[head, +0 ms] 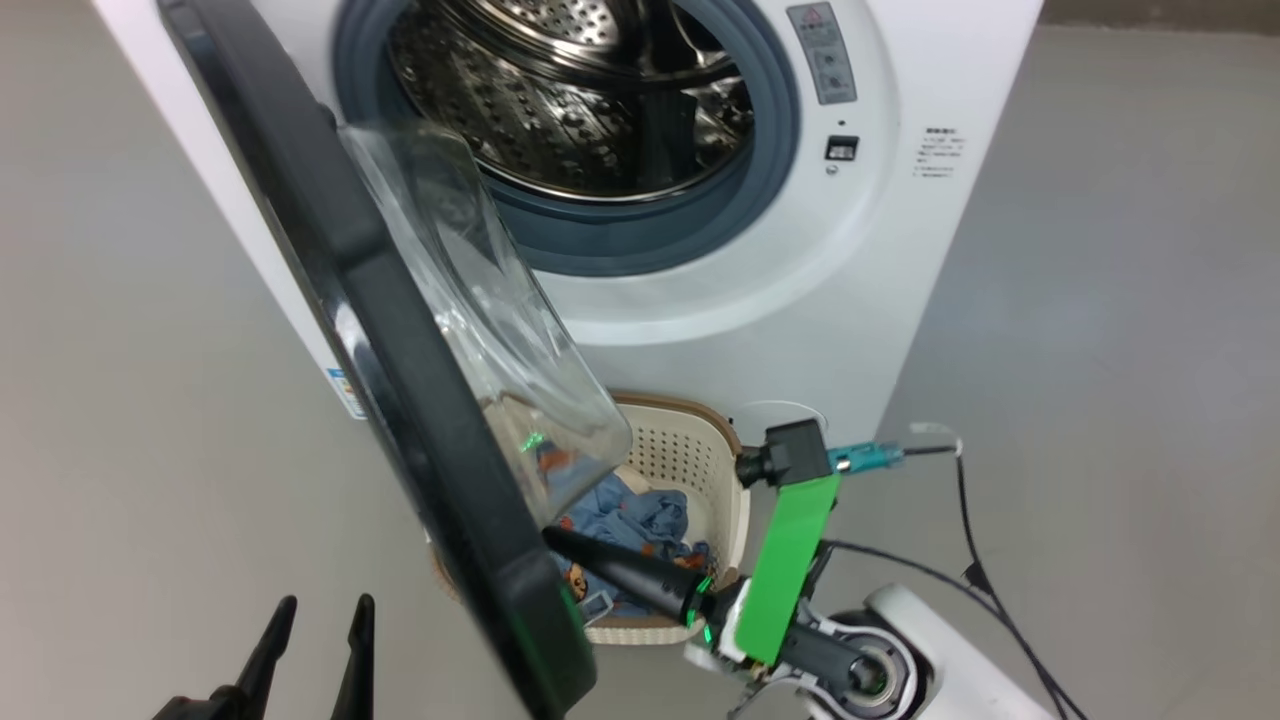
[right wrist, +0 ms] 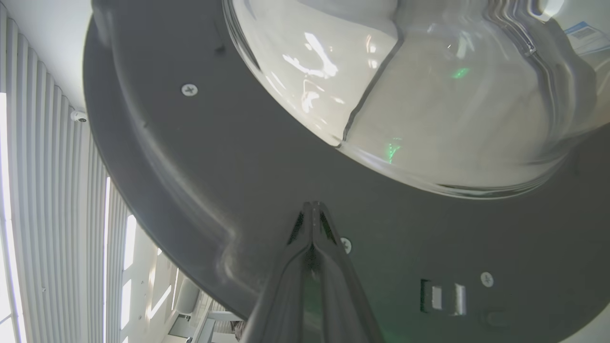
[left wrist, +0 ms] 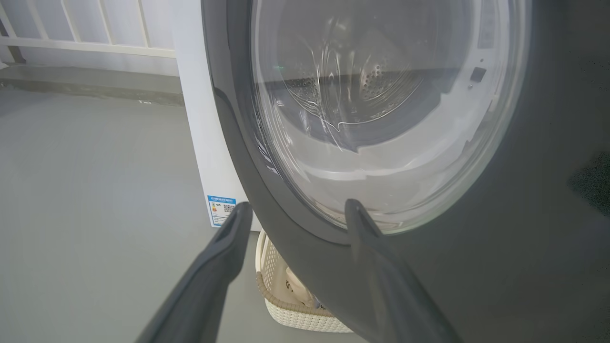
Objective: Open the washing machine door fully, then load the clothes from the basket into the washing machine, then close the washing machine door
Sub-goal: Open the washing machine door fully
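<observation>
- Now, lower centre: right pincer (head: pixel 556 541), pressed together, tips at the open glossy black round washing machine door (head: pixel 400 350).
- Lower left: left pincer (head: pixel 328 606) spread, empty.

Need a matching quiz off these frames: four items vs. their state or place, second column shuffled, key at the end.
Column one
1. washing machine door
2. left gripper
3. right gripper
4. clothes

Column two
A. shut, fingertips at the door's inner face
B. lying in the basket
C. swung out from the machine, drum uncovered
D. open, on the door's outer side

Pairs: 1-C, 2-D, 3-A, 4-B
</observation>
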{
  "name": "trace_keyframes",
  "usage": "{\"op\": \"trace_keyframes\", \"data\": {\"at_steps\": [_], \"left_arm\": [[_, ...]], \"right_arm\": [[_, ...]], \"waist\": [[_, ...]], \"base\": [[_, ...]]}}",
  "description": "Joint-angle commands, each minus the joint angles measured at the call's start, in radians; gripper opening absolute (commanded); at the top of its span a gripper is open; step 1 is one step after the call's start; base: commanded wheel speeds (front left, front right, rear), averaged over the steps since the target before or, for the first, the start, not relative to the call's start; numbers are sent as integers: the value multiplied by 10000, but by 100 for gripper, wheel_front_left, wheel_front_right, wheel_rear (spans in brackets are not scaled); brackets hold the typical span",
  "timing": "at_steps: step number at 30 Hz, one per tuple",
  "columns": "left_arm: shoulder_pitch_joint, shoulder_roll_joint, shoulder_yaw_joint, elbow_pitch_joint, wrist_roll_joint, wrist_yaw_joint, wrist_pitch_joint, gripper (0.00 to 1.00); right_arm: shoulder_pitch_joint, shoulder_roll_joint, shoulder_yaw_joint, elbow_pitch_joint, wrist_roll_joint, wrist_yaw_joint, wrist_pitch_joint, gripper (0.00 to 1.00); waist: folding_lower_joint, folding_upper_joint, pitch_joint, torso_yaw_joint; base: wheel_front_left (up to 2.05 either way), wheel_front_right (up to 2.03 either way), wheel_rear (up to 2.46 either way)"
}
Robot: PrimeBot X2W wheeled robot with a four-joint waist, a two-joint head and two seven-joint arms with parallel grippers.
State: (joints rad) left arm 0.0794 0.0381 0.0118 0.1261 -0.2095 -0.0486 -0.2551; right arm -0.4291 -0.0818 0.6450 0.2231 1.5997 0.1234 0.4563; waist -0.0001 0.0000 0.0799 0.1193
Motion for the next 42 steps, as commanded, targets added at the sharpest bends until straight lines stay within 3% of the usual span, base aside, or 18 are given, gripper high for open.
{"op": "trace_keyframes", "data": {"at_steps": [1,10,20,31,34,35,36,42], "left_arm": [[-98,122,292,-165,-35,-16,-67,100],[78,122,49,-148,-77,36,-67,100],[227,122,36,-118,49,16,-67,100],[315,122,292,-98,117,-39,-67,100],[320,122,362,-131,116,-22,-67,100],[316,122,394,-135,118,-23,-67,100],[310,122,430,-141,120,-23,-67,100],[341,122,743,-141,127,-44,-67,100]], "right_arm": [[-13,313,434,-202,176,73,-228,0],[-87,314,1327,169,741,73,-1287,0],[-41,315,1647,490,1254,73,-2002,0],[314,263,1026,421,594,73,-2246,0],[453,60,846,185,109,73,-2466,49],[505,-23,810,87,-53,73,-2578,79],[559,-109,764,-25,-209,73,-2728,100],[783,-1031,953,-692,-1798,73,-4513,100]], "waist": [[1,0,-259,271],[1,0,-671,734],[1,0,-940,909],[1,0,-1081,612],[1,0,-1082,494],[1,0,-1084,456],[1,0,-1088,415],[1,0,-1181,135]], "base": [[0,0,0],[0,0,0],[0,0,0],[0,0,0],[0,0,0],[0,0,0],[0,0,0],[0,0,0]]}}
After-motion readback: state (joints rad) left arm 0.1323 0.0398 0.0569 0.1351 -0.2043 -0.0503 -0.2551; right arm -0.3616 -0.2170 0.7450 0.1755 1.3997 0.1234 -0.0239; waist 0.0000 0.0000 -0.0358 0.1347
